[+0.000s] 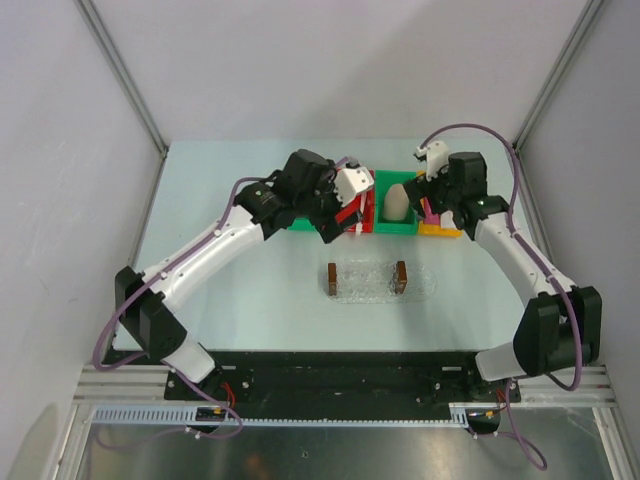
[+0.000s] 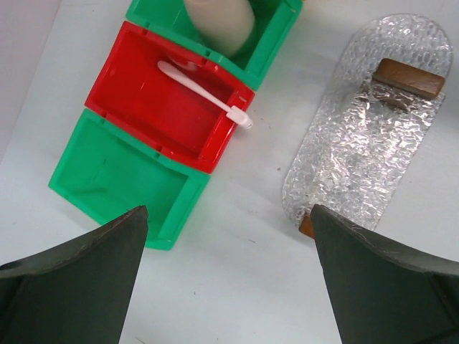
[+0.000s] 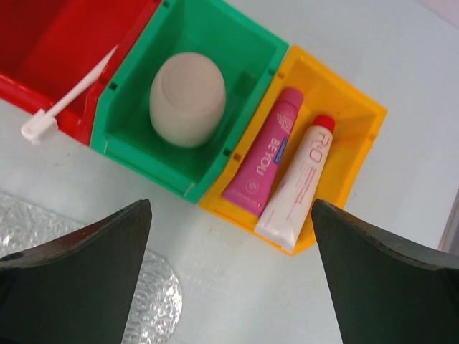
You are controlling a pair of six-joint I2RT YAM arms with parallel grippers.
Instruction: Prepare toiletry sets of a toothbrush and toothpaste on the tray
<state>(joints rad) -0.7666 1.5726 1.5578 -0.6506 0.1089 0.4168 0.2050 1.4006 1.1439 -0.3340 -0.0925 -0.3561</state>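
The white toothbrush lies slantwise in the red bin, its head resting on the bin's rim; it also shows in the right wrist view. The magenta toothpaste lies in the yellow bin beside a white tube with a red cap. The clear bumpy tray with a brown handle at each end holds nothing; it also shows in the left wrist view. My left gripper is open above the table near the red bin. My right gripper is open above the near end of the yellow bin.
A beige cup stands in the green bin between the red and yellow bins. Another green bin at the left end of the row holds nothing. The bins form a row behind the tray.
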